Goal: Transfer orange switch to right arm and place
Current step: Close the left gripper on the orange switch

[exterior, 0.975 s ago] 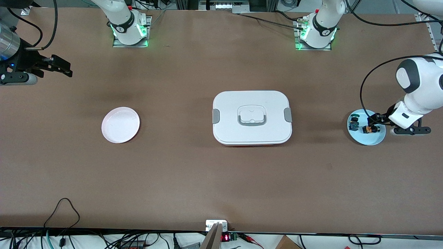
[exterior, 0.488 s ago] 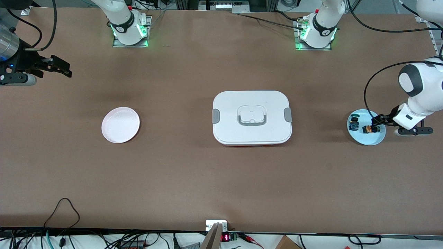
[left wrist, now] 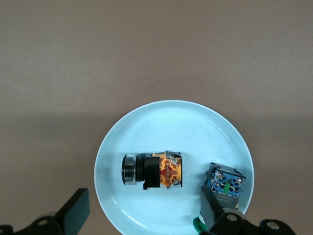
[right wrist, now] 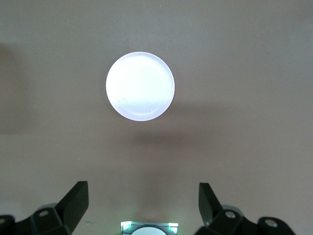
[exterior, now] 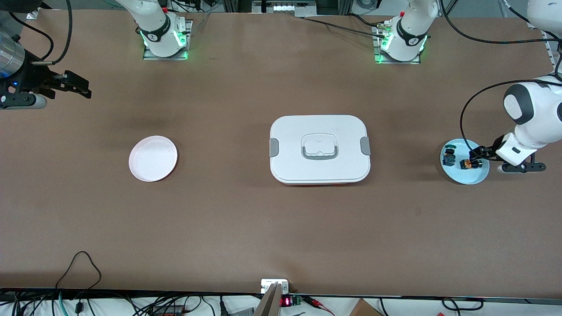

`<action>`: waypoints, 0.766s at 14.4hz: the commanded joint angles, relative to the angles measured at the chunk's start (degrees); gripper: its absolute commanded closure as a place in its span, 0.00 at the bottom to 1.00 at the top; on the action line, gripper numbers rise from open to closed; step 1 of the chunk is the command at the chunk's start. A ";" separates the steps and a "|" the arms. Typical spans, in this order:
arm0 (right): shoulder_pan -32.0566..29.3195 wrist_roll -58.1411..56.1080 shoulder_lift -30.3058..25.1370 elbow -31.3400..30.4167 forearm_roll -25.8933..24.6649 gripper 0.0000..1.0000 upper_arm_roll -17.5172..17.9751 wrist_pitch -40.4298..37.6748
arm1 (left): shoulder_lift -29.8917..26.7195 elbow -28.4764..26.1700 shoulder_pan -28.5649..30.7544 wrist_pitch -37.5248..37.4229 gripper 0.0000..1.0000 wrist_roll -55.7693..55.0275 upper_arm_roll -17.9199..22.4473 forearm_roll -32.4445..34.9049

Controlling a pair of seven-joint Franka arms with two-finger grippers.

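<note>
Fingers wide apart on the left gripper (left wrist: 142, 215), nothing between them, hanging right over the blue plate (left wrist: 146, 122) at the left arm's end of the table. Below it lies the orange switch (left wrist: 152, 170), on its side on the plate, black round button end one way, orange block the other. Just beside it sits the blue-and-green switch (left wrist: 224, 180), close enough to get in a finger's way. The orange one looks small, light and rigid, hard plastic and likely a bit slick; the flat sides of the orange block seem the safest place to pinch, leaving the round end free for the handover. The right gripper (right wrist: 142, 205) has its fingers spread too, empty, waiting high over bare table at the right arm's end, the white plate (exterior: 153, 158) ahead of it. A lidded white box (exterior: 319, 149) sits mid-table
</note>
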 commanded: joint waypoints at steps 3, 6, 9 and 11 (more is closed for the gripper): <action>-0.52 -0.42 -0.27 -0.30 -0.65 0.00 0.31 -0.39 | 4.10 1.07 1.39 4.15 0.00 2.23 -0.93 -0.09; -0.43 -0.51 -0.27 -0.21 -1.61 0.00 0.31 -0.22 | 6.22 1.07 1.82 9.69 0.00 2.14 -0.93 -0.18; -0.43 -0.51 -0.19 -0.21 -1.97 0.00 0.31 -0.13 | 5.96 0.72 2.44 9.61 0.00 2.05 -2.59 -0.27; -0.35 -0.51 -0.27 -0.21 -1.97 0.00 0.31 -0.13 | 5.87 0.37 2.88 9.61 0.00 2.05 -2.69 -0.27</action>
